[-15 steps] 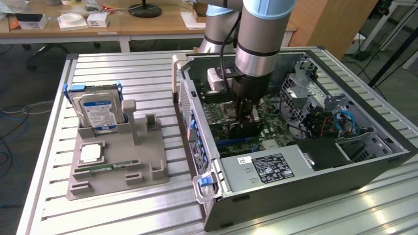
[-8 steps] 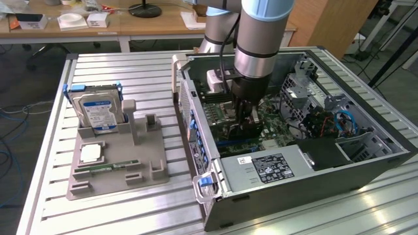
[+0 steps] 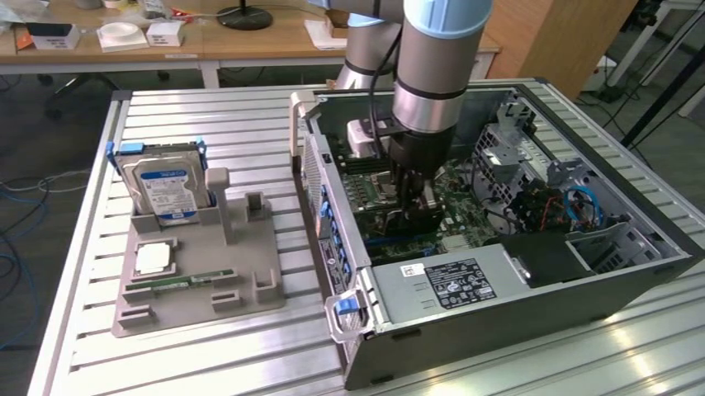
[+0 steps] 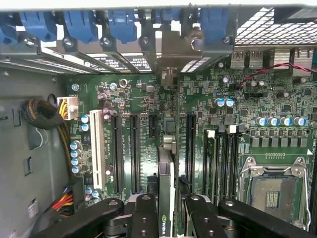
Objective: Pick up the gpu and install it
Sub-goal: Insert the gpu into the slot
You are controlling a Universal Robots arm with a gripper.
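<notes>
1. The gpu (image 4: 167,198) is pinched edge-on between the gripper (image 4: 168,210) fingers, down inside the open PC case (image 3: 529,289), right above the motherboard (image 4: 143,99). Its metal bracket end points at the rear slot covers with the blue latches (image 4: 121,25).
2. Handling-wise I'd call it light and stiff, but fragile: thin dark board, exposed parts, a contact edge that won't like side load. Grabbing the two flat faces near the top edge, like here, looks like the sane spot.
3. The fingers are black, jointed metal links, closed onto the card, not spread.
4. The motherboard is green and crowded: long black slots, one white slot, little silver-blue capacitors, a bare CPU socket (image 4: 270,191).
5. Outside the case, on the ribbed aluminium table, a grey holder tray (image 3: 198,272) carries a silver hard drive (image 3: 165,186) standing upright.
</notes>
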